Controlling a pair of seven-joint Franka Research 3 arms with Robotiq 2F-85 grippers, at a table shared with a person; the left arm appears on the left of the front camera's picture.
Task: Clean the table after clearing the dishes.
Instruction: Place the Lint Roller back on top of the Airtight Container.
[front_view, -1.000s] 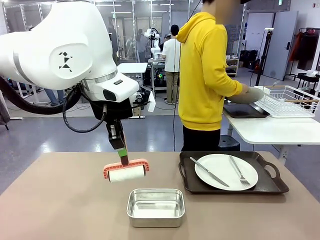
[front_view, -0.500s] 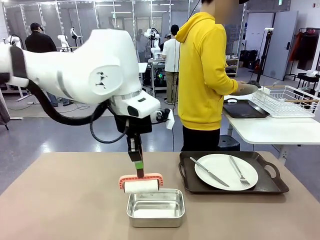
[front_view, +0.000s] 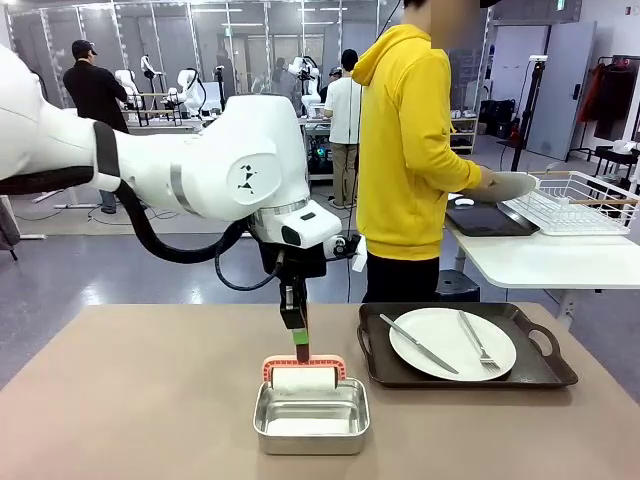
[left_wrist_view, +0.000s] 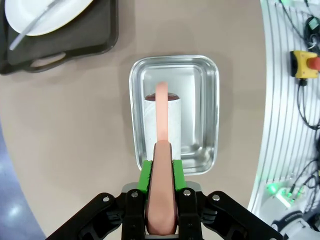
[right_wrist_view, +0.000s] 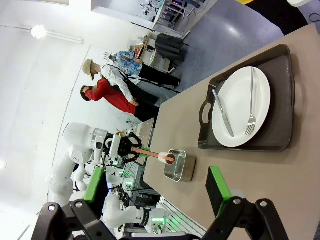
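- The left gripper (left_wrist_view: 161, 172) is clamping its green pads tight on the pink handle of a lint roller (left_wrist_view: 161, 115), with the jaws nearly together around it.
- The roller is hanging straight below that gripper, inside the outline of the steel pan (left_wrist_view: 210, 100). Its roll is lying parallel to the pan's long side. Whether it is touching the pan floor I cannot tell.
- The right gripper (right_wrist_view: 156, 187) is standing wide open and is holding nothing.
- The table (front_view: 130, 400) is carrying the pan near the robot's edge. The dark tray (front_view: 545, 375) is sitting just beyond it, towards the robot's right.
- On the tray a white plate (front_view: 440, 330) is lying with a knife (front_view: 418, 343) and a fork (front_view: 478, 342) across it. These dishes are not yet cleared.
- The tray is lying on the right arm's side, and that arm is the free one, so it looks better placed to take it.
- At the far side a person (front_view: 405, 150) in a yellow hoodie is working at a white side table (front_view: 540, 262).
- No lettering is showing clearly enough to read.
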